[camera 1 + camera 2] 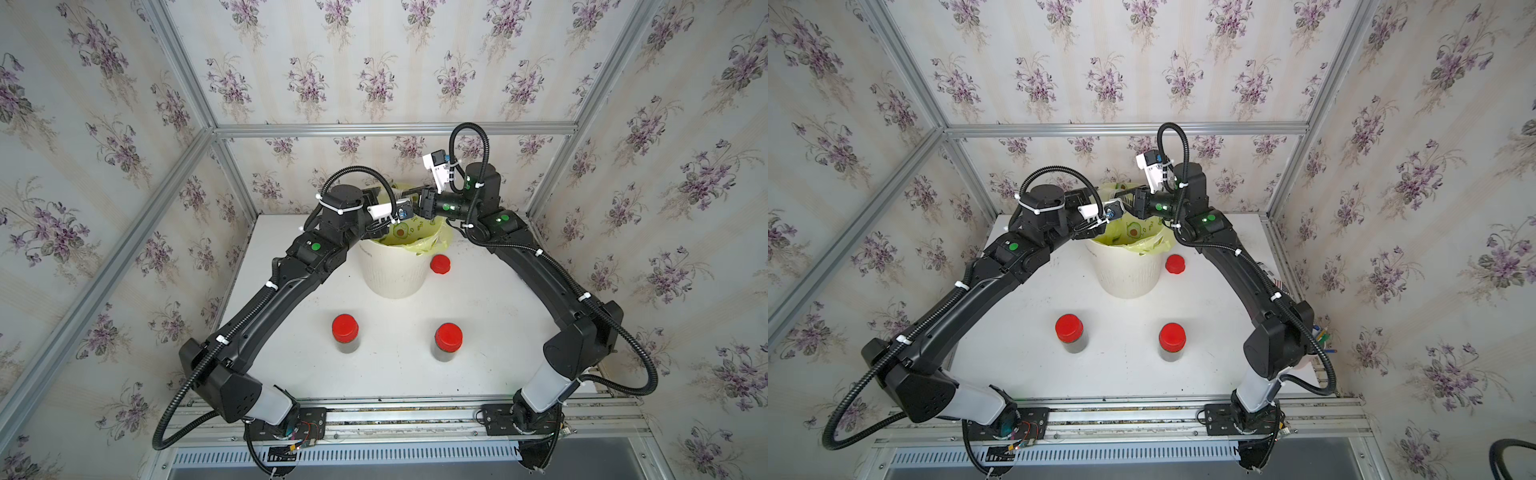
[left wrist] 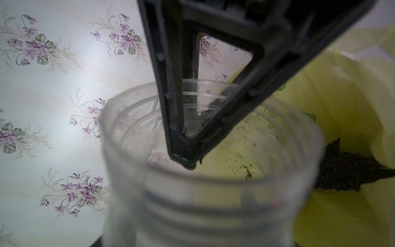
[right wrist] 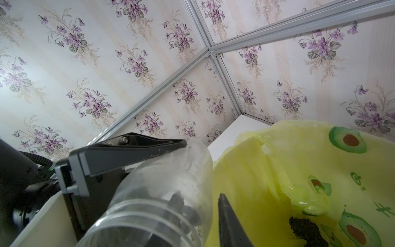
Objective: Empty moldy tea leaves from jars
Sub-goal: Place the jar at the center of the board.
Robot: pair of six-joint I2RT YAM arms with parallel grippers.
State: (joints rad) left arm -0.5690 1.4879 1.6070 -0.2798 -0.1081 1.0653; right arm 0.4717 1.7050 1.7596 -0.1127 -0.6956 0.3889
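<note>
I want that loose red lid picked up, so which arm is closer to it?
Right. The right arm runs close beside the lid; the left arm is across the bin.

the jar (image 3: 188, 162) is clear smooth plastic, the liner (image 3: 256, 171) thin glossy film, the tea leaves (image 3: 305, 231) rough, matt.

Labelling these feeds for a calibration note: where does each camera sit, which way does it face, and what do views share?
Top views: high over the table's front, facing down toward the back wall; left arm and right arm whole, white bin, capped jars.
Left wrist: on the left arm, facing the open jar and liner; one black finger shows.
Right wrist: on the right arm, facing the left end effector gripping that jar; own finger shows.
Shared: both wrist views show jar, liner, tea leaves in it.
</note>
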